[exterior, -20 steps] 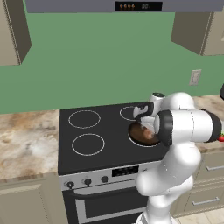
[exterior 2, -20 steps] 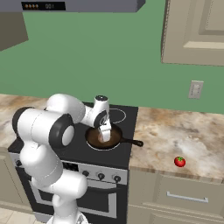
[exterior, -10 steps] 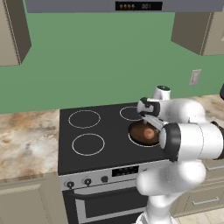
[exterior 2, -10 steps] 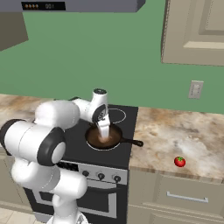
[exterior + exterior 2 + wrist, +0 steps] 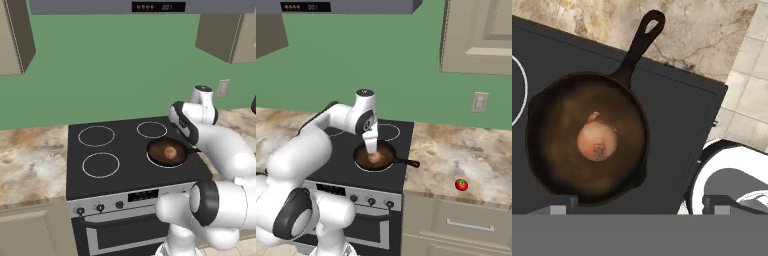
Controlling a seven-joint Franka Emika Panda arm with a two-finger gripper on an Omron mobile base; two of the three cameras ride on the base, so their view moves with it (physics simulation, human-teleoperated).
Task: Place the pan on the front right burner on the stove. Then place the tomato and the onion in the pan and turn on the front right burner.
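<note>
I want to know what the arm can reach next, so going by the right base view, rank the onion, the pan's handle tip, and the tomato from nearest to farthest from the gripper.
1. The onion, in the pan, right under the open gripper.
2. The pan's handle tip, pointing toward the counter on the right.
3. The tomato, out on the counter near its front edge, clearly farthest.

Glossy white rounded arm (image 5: 311,145), dark joints.

The pan (image 5: 167,152) handle is in plain sight in the right base view; knob (image 5: 371,201) positions seem unreadable.
</note>
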